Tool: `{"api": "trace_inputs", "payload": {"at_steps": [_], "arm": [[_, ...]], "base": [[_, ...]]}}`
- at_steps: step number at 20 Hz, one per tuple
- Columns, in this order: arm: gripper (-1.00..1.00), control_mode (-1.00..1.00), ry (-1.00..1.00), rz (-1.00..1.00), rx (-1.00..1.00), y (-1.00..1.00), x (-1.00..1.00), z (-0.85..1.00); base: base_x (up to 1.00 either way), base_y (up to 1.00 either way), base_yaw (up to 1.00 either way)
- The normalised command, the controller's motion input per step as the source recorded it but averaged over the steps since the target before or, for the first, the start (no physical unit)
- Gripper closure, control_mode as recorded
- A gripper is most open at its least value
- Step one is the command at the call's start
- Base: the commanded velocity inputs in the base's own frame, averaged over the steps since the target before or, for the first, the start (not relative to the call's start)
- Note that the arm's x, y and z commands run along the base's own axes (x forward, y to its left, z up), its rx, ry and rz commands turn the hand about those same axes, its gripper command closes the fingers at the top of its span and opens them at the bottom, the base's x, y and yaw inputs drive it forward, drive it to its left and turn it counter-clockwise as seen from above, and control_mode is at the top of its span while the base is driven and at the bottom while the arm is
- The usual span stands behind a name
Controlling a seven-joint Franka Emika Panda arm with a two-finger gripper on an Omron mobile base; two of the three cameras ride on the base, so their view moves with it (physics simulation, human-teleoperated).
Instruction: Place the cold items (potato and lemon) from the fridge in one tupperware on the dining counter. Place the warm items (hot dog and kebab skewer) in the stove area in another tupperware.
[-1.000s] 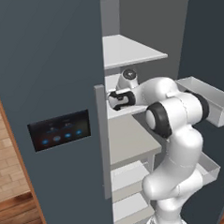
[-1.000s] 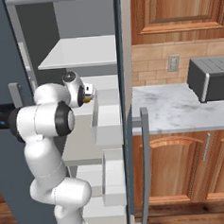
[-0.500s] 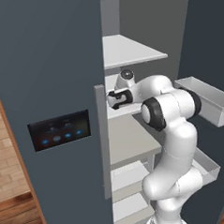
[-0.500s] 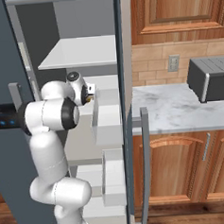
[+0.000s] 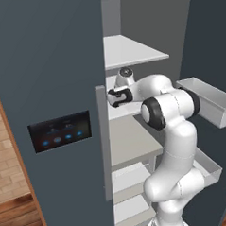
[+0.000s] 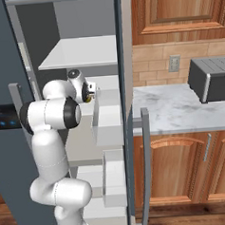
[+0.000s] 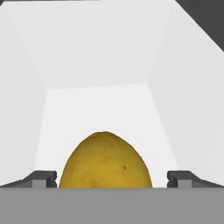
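Open fridge (image 5: 144,46) seen from behind a white arm, grey door with a dark control panel (image 5: 59,132) at far left, white shelves inside, door bins (image 5: 206,102) swung out at right. Reaching into the middle shelf (image 5: 135,142) level, with the hand (image 5: 115,97) tucked just past the door's edge.

From the right side: same arm at left, hand (image 6: 90,92) pointed into the fridge beside a white door bin (image 6: 107,117); further right, a marble surface (image 6: 181,112) over wooden cabinets, carrying a dark toaster (image 6: 212,79) at far right.

Along the hand: dark left fingertip (image 7: 41,178), then a yellow-brown potato (image 7: 105,162) sitting centred on a white shelf floor (image 7: 96,105), then the right fingertip at the other side. Fingers spread wide, standing apart from the potato on both sides, gripping nothing. Lemon not made out.

Judged to be the approach for the potato pick. Done well by staying centred, easing forward until the widest part of the potato lies between the fingertips, then pressing in gently; rounded skin likely to roll or squirt away under an off-centre squeeze. Worth lifting slightly before drawing back, to clear the shelf lip and door bins.
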Motion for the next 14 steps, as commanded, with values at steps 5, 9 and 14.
{"api": "trace_inputs", "payload": {"at_steps": [5,9,14], "arm": [[1.0,-1.0,0.03,0.0,0.0,0.0,0.0,-0.08],[1.0,-1.0,0.09,0.0,0.0,0.0,-0.01,-0.12],[1.0,-1.0,0.03,-0.03,0.07,-0.11,-0.24,-0.14]], "base": [[0.0,0.0,0.0],[0.0,0.0,0.0],[0.0,0.0,0.0]]}}
